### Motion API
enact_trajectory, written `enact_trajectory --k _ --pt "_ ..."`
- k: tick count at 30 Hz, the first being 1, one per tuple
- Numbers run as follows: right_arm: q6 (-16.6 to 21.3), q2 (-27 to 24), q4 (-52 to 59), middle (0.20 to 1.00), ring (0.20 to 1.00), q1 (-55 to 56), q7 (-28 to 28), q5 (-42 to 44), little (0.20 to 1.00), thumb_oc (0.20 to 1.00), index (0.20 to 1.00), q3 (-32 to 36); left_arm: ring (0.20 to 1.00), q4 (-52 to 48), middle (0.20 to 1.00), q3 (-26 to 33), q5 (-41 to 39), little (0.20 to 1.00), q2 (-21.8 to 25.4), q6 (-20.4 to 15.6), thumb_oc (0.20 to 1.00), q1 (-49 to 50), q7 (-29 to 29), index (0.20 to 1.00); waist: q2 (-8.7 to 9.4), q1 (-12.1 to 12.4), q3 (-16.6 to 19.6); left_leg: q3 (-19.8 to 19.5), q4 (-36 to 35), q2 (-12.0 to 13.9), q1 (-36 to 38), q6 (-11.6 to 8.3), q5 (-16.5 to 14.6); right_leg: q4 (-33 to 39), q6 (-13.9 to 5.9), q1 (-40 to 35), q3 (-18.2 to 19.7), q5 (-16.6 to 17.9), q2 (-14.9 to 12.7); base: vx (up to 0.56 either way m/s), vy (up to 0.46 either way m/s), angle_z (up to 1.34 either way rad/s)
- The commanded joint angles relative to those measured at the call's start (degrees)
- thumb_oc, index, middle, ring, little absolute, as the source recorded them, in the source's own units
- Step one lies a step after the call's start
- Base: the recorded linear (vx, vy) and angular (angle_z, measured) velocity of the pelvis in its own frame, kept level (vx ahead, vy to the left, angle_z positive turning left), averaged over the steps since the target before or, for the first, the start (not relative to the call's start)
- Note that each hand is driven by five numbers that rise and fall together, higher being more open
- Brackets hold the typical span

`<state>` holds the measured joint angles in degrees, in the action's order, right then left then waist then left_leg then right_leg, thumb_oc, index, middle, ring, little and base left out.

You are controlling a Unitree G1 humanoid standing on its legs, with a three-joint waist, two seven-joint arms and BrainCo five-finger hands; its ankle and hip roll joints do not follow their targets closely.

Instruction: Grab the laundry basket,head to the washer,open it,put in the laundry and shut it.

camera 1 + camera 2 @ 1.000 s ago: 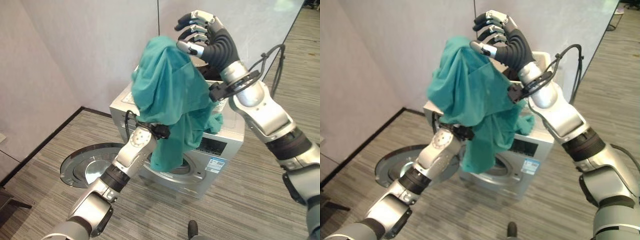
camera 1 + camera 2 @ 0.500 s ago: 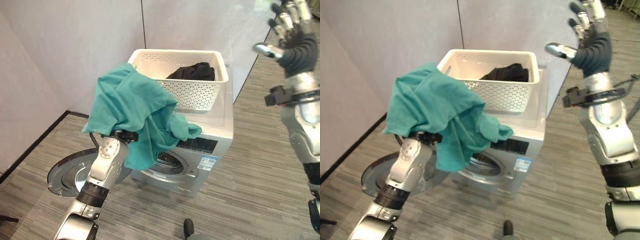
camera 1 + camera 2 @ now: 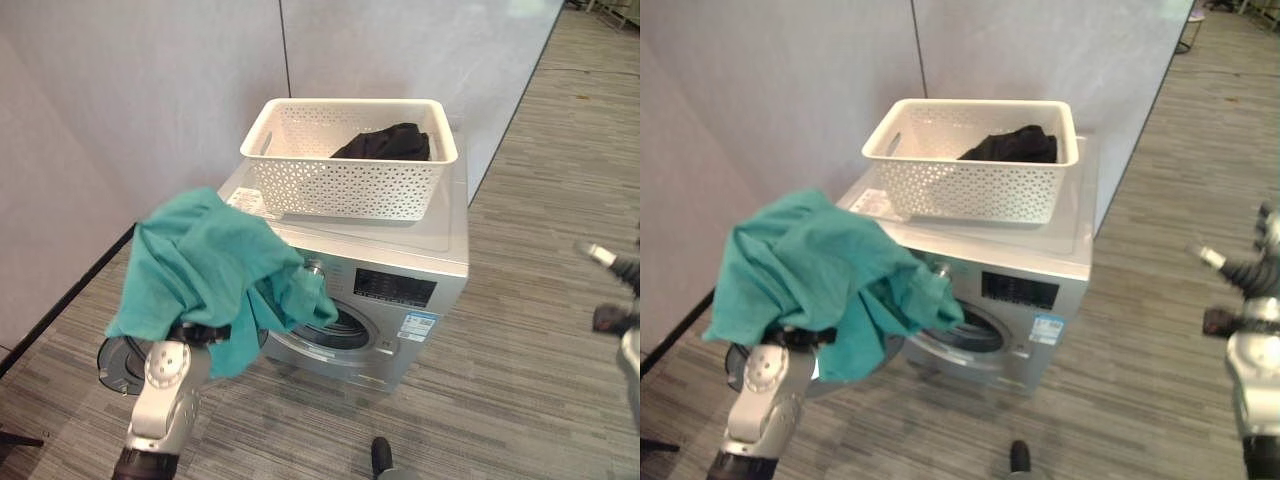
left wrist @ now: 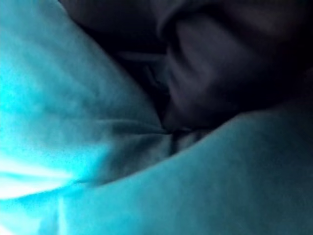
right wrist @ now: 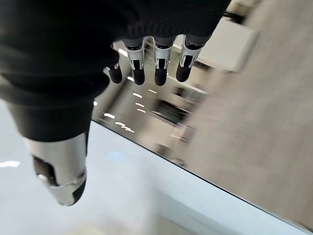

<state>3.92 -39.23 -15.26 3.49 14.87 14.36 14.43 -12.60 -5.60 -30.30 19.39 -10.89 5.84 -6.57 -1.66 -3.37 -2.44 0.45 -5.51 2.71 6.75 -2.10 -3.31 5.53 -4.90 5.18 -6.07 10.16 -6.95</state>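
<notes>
— Where's your teal garment (image 3: 210, 275) now?
— It's draped over your left hand (image 4: 205, 93) and wrist, hanging just in front of the washer (image 3: 400, 290) and to its left. The drum opening (image 3: 335, 325) lies beyond it to the right; the open door (image 3: 120, 360) sits low on the left.
— Are the fingers clamped on it?
— You cannot tell; the cloth buries them.
— And the other arm?
— Your right hand (image 5: 146, 63) is well off to the right, fingers relaxed and empty. The left is nearer. A dark garment (image 3: 385, 142) waits in the laundry basket (image 3: 345, 185) on the washer's top.
</notes>
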Motion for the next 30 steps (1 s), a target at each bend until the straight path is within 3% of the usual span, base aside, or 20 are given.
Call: enact_trajectory --k 1,3,5,13,17,21,25,27,30 --pt "0.51 2.04 -3.92 1.000 1.000 0.37 -1.84 -4.25 1.000 1.000 1.000 -0.81 0.200 -4.66 0.200 -1.07 1.90 0.200 1.84 -2.47 0.200 0.77 4.62 0.200 1.40 1.91 -0.42 -0.53 0.51 -0.15 -5.25 -0.21 0.21 -0.53 -2.14 -7.68 0.66 -11.41 -0.18 -0.01 -0.030 0.22" --pt "0.19 4.66 -9.40 1.000 1.000 1.19 -1.87 -5.06 1.000 1.000 1.000 -2.63 0.200 -5.08 0.200 -1.00 4.24 0.200 2.79 -2.69 0.200 2.68 5.09 0.200 1.48 2.73 -0.85 -1.08 0.51 -0.23 -5.57 -0.17 0.36 -0.53 -2.10 -7.63 -0.04 -11.59 -0.21 0.00 -0.024 0.23" --pt "0.90 8.06 -17.78 1.000 1.000 0.75 -2.12 -3.76 1.000 1.000 1.000 -4.81 0.200 -5.61 0.200 -1.00 13.67 0.200 6.30 -4.06 0.200 3.91 3.88 0.200 1.69 3.62 -1.46 -1.68 0.51 -0.37 -5.96 -0.12 0.48 -0.53 -2.11 -7.66 -0.67 -11.72 -0.33 0.00 -0.009 0.15" --pt "-1.01 16.94 -40.36 1.000 1.000 -2.80 -4.24 -1.81 1.000 1.000 1.000 -14.38 0.200 2.98 0.200 -2.92 19.51 0.200 7.06 -3.36 0.200 7.81 0.78 0.200 1.90 6.64 -3.04 -2.95 0.51 -0.88 -6.93 0.24 0.73 -0.53 -2.57 -7.55 -2.22 -11.90 -1.05 0.00 0.018 0.18" --pt "-1.69 21.55 -49.42 1.000 1.000 -5.45 -4.08 0.42 1.000 1.000 1.000 -17.38 0.200 8.48 0.200 -6.84 24.28 0.200 7.83 -3.38 0.200 4.31 -2.22 0.200 2.66 7.71 -3.59 -2.81 0.73 -1.21 -7.11 0.67 0.44 -0.53 -2.96 -7.70 -2.59 -11.91 -1.58 0.01 0.066 0.06" --pt "-2.65 24.30 -56.17 1.000 1.000 -7.89 -1.54 1.45 1.000 1.000 1.000 -18.19 0.200 12.26 0.200 -13.36 30.25 0.200 8.14 -3.54 0.200 -6.11 -5.80 0.200 4.24 7.02 -4.79 -2.42 6.13 -2.20 -9.63 2.15 -2.79 -1.21 -3.69 -7.33 -1.70 -11.53 -2.90 -0.04 0.098 0.00" --pt "-3.91 24.61 -59.23 1.000 1.000 -9.14 -1.20 0.93 1.000 1.000 1.000 -18.77 0.200 14.74 0.200 -18.44 30.74 0.200 7.42 -3.01 0.200 -13.96 -5.69 0.200 4.77 5.43 -6.83 -2.32 11.29 -3.07 -12.09 4.29 -5.39 -12.34 -3.89 -0.33 1.32 -12.99 -3.13 -0.12 0.126 -0.10" --pt "-4.23 24.58 -60.14 1.000 1.000 -10.09 -0.87 1.95 1.000 1.000 1.000 -18.22 0.200 16.50 0.200 -19.74 30.31 0.200 6.94 -2.76 0.200 -18.37 -5.90 0.200 4.79 4.58 -8.94 -3.39 16.14 -3.86 -15.64 4.92 -6.72 -19.80 -4.00 4.54 3.38 -14.05 -2.89 -0.18 0.107 -0.19" --pt "-4.27 24.68 -60.78 1.000 1.000 -11.66 -0.47 3.36 1.000 1.000 1.000 -18.49 0.200 19.72 0.200 -21.14 28.82 0.200 4.66 -2.66 0.200 -23.14 -6.49 0.200 4.25 2.82 -11.24 -5.11 19.55 -4.54 -19.05 5.50 -8.37 -20.46 -3.95 9.90 8.61 -12.68 -3.22 -0.10 0.026 0.04"
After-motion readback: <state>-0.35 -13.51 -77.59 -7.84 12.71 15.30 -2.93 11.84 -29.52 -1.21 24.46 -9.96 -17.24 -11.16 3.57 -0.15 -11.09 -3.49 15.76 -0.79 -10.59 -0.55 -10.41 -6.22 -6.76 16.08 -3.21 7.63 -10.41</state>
